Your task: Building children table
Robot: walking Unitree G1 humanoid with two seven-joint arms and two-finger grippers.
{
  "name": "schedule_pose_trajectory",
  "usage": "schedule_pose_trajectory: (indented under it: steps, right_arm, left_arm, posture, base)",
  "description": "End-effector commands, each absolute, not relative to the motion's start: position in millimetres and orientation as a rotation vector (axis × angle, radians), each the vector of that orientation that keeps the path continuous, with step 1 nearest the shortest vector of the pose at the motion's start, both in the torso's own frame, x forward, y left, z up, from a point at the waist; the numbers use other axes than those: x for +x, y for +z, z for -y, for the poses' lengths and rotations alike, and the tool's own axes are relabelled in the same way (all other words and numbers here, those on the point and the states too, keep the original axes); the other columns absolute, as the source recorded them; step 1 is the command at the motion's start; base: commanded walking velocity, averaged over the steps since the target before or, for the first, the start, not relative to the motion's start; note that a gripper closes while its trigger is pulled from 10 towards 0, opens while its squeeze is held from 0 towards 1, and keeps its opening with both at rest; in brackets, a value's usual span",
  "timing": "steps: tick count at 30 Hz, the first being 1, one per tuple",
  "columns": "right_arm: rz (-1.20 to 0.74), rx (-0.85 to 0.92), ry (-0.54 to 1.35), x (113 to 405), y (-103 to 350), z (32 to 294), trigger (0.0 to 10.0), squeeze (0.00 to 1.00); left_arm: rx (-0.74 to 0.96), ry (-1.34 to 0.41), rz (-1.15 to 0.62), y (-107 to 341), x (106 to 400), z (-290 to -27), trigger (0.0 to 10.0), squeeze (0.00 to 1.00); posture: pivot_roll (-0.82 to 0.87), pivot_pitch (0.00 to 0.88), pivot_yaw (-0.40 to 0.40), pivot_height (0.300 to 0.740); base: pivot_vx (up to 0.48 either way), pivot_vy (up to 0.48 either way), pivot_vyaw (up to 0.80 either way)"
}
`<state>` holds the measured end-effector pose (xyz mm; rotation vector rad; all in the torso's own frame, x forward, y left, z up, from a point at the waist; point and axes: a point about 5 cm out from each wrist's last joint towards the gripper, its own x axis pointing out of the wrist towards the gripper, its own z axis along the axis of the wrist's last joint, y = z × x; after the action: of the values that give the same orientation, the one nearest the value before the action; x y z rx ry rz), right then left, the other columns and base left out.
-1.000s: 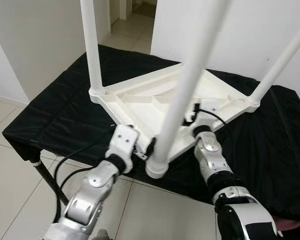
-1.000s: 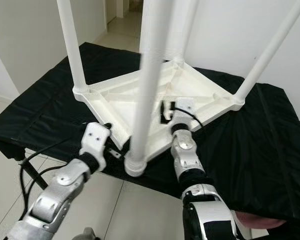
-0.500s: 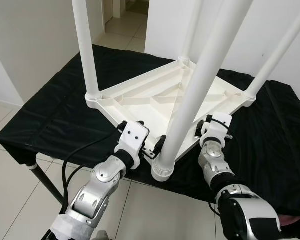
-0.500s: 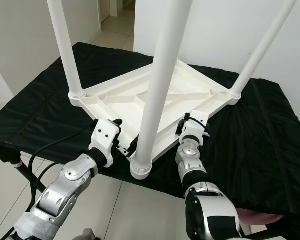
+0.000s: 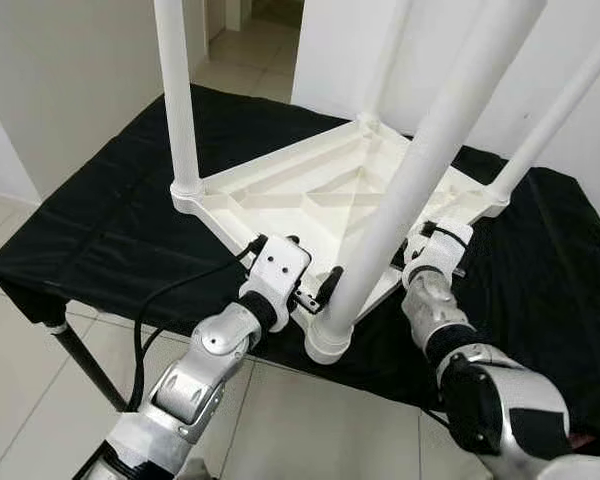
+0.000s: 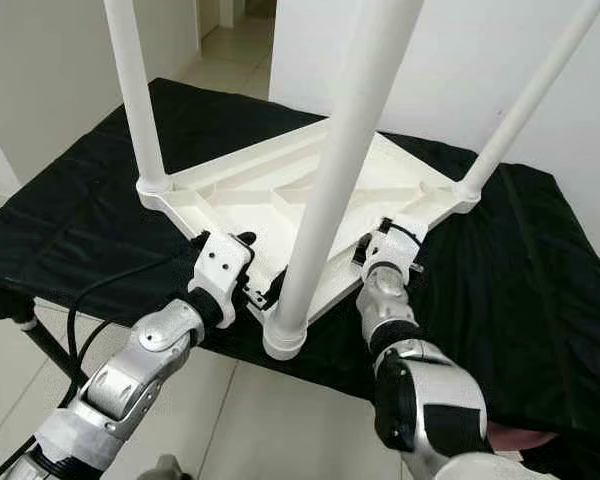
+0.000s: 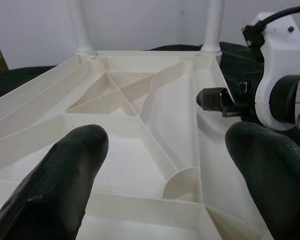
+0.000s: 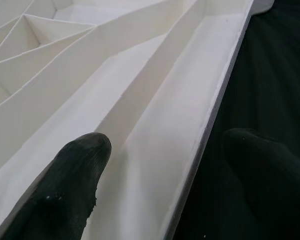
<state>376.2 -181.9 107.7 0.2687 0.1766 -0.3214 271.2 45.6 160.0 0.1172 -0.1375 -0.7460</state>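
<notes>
Straddling the upturned children's table, left gripper and right gripper both sit spread at its near corner and edge. Risk: uneven closing could tip it off the black-covered table.

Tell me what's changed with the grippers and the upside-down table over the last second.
Both grippers have closed in on the white table. The left gripper moved forward to the near corner beside the near leg. The right gripper pulled back from over the underside to the right edge, its open fingers straddling the rim. The table stays upside down on the black cloth, all legs fitted.
</notes>
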Motion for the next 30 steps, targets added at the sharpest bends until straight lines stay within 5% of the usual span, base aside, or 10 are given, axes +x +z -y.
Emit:
schedule_pose_trajectory:
  steps: [1,30]
  right_arm:
    - [-0.19,0.318,-0.269,380,110,176,10.0,0.0]
    - [-0.15,0.435,-0.012,390,126,157,10.0,0.0]
  left_arm:
    - [0.124,-1.074,0.195,173,253,-22,10.0,0.0]
    - [0.079,-1.12,0.262,200,244,1,10.0,0.0]
  posture:
    - [0.11,0.0,-0.126,0.74]
    - [0.1,0.0,-0.095,0.74]
  base:
    - [0.0,0.0,0.0]
    - [0.0,0.0,0.0]
